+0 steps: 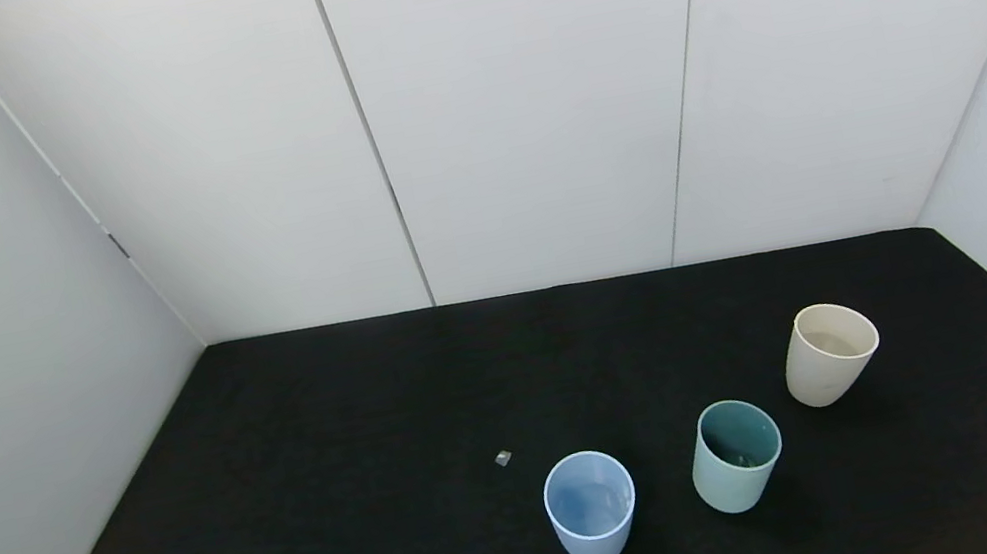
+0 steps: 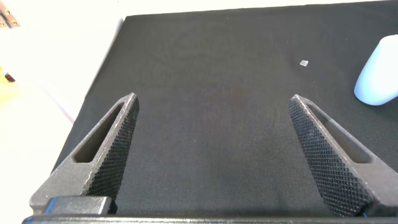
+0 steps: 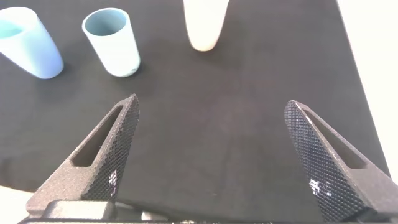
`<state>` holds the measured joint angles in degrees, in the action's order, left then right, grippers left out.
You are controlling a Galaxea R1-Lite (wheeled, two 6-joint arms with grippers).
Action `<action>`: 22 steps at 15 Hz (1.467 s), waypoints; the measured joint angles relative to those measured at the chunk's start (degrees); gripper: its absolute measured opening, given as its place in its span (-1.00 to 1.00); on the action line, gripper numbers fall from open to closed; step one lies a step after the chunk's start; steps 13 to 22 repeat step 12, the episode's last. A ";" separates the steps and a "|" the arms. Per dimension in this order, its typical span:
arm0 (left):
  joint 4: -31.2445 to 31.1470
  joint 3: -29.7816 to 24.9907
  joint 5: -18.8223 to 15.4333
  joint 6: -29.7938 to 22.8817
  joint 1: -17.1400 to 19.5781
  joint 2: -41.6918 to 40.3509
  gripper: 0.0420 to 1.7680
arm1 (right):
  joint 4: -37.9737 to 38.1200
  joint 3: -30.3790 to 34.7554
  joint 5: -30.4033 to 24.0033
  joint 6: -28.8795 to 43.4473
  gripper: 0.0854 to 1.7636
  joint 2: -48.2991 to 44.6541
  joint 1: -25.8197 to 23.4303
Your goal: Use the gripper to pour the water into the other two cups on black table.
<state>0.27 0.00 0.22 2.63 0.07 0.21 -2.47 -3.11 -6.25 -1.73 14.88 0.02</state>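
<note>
White panel walls enclose the black worktop; three tumblers stand upright toward its near right side, no arm among them.

Pale blue cup sits nearest the near edge, about mid-width. Teal-green cup is just to its right, apart from it. Cream cup is farther back, toward the right edge. A faint sheen of water shows in the blue cup; contents of the others can't be made out. Small pale speck lies on the felt, left of the blue cup. Left pincer hangs over bare worktop near the near left corner, fingers spread wide, nothing between them. Right pincer hangs by the near edge on the right side, fingers likewise spread and holding nothing, well short of the cups.
</note>
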 joint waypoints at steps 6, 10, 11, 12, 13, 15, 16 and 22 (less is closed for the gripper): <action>0.02 0.00 0.00 0.00 0.00 0.00 0.94 | 2.38 2.86 4.44 -1.95 0.92 -10.25 -0.46; 0.00 0.00 0.00 0.00 0.00 0.00 0.94 | 2.94 3.08 4.52 -1.49 0.92 -14.18 -0.21; 0.00 0.00 0.02 -0.02 0.00 0.00 0.94 | 2.91 3.08 4.52 -1.46 0.92 -14.51 -0.21; 0.00 0.00 0.02 0.00 0.00 0.00 0.94 | 2.94 3.11 4.52 -1.44 0.92 -14.67 -0.21; 0.00 0.00 0.02 0.00 0.00 0.00 0.94 | 2.94 3.11 4.52 -1.44 0.92 -14.67 -0.21; 0.00 0.00 0.02 0.00 0.00 0.00 0.94 | 2.94 3.11 4.52 -1.44 0.92 -14.67 -0.21; 0.00 0.00 0.02 0.00 0.00 0.00 0.94 | 2.94 3.11 4.52 -1.44 0.92 -14.67 -0.21; 0.00 0.00 0.02 0.00 0.00 0.00 0.94 | 2.94 3.11 4.52 -1.44 0.92 -14.67 -0.21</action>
